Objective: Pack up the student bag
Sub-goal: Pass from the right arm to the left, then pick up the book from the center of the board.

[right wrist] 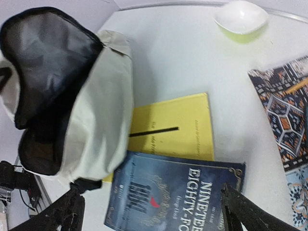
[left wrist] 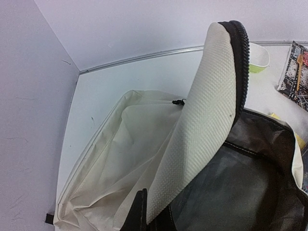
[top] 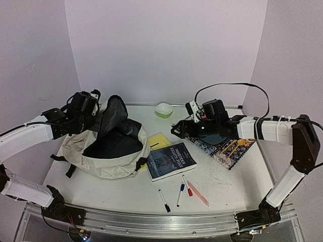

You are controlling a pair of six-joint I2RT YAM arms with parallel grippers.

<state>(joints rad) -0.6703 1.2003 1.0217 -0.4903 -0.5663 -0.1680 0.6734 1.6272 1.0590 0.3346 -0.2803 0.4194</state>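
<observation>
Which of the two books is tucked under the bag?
The yellow notebook: its left side goes under the student bag. The blue novel lies on top of it; the patterned mat sits apart.

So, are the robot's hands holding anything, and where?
The left gripper is shut on the student bag, pinching the edge of its raised flap. The right gripper hangs open above the blue book, holding nothing.

student bag lies left on the table, book just right of it, bowl behind, pens in front.
</observation>
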